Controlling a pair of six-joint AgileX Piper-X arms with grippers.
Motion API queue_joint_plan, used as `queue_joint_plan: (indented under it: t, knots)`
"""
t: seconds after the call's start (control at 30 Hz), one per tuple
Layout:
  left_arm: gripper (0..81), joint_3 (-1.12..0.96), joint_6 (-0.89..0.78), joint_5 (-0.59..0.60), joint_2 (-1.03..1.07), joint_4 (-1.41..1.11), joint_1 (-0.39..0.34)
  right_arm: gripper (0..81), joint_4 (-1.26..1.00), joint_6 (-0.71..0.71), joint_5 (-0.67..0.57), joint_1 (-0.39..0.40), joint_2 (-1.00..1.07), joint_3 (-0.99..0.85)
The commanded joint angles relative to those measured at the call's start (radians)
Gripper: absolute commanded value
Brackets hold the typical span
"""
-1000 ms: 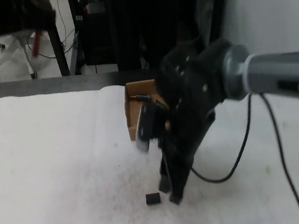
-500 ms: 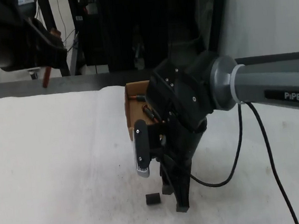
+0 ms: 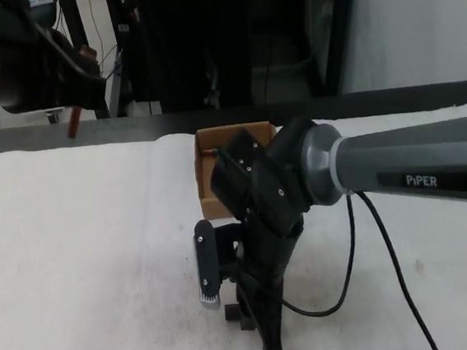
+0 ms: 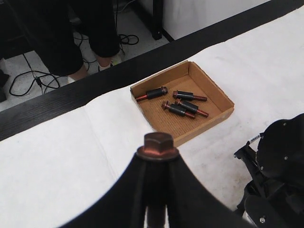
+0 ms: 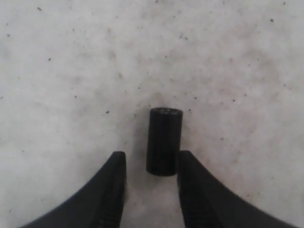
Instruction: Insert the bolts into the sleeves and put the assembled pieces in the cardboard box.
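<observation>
the sleeve [image 5: 164, 141], seemingly light and stiff, lies on the counter [image 5: 71, 71] between the right fingers [image 5: 111, 190], open just wider than it, best pinched mid-barrel lest it roll, while the left fingers [image 4: 128, 199] clamp a bolt [image 4: 157, 145].

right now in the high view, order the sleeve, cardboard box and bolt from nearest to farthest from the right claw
1. Sleeve, on the bench inside the open right claw.
2. Cardboard box, behind that arm, mid-bench.
3. Bolt, held in the left claw, far left.

High, left wrist views share cardboard box [image 3: 204, 182] (right hugs bench [image 5: 71, 57]).
</observation>
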Motion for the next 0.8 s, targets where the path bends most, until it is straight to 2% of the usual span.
queue_joint_plan:
  t: [0.0,0.77]
  knots:
    - [0.2,-0.004,0.001,0.003,-0.009,-0.018,0.003,35.1,-0.012,0.005,-0.016,0.0,-0.002,-0.012]
    - [0.2,-0.004,-0.005,0.003,-0.009,-0.016,0.003,35.1,-0.052,0.049,-0.024,0.0,0.038,-0.012]
